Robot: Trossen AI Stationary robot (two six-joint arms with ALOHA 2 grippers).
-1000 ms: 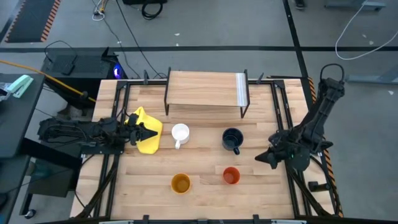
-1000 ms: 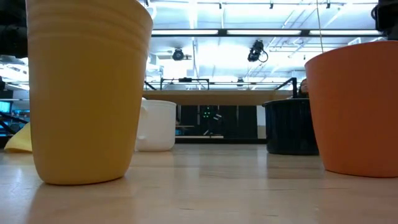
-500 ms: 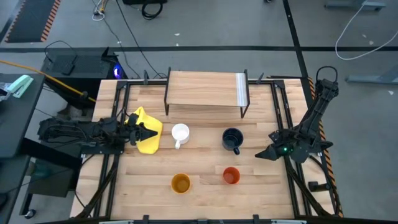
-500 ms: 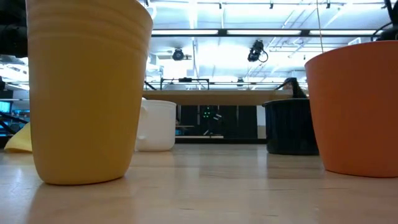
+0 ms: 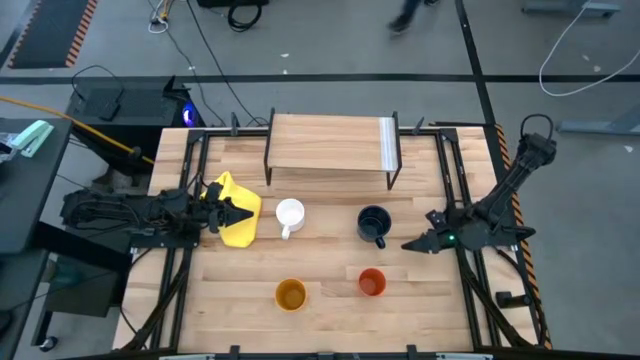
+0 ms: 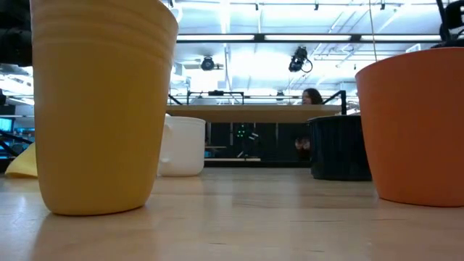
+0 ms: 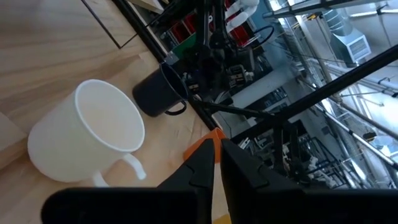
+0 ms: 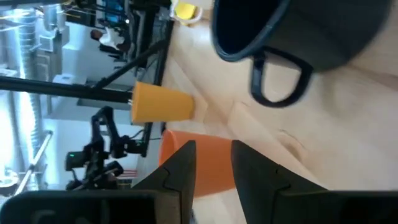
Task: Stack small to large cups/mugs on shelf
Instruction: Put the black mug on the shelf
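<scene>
Wooden slats of the table (image 5: 320,310) fill the high view, with the shelf (image 5: 330,142) at the far edge. We see the white mug (image 5: 289,215) and the dark mug (image 5: 373,224) side by side before it, and the yellow-orange cup (image 5: 291,295) and the orange-red cup (image 5: 371,282) nearer the front; all four stand apart. Our right gripper (image 5: 412,244) has moved toward the dark mug since a second ago and now sits just beside it, while the left gripper (image 5: 240,213) remains over the yellow cloth (image 5: 233,210), near the white mug.

From table height, the yellow-orange cup (image 6: 101,101) and orange-red cup (image 6: 413,123) loom close, the mugs behind them; a person (image 6: 310,96) has appeared beyond the shelf.

Through the left wrist view, the left gripper (image 7: 216,165) shows fingers nearly shut, holding nothing, pointed past the white mug (image 7: 87,140).

Through the right wrist view, the right gripper (image 8: 211,163) shows fingers slightly parted and empty, the dark mug (image 8: 298,31) ahead.
</scene>
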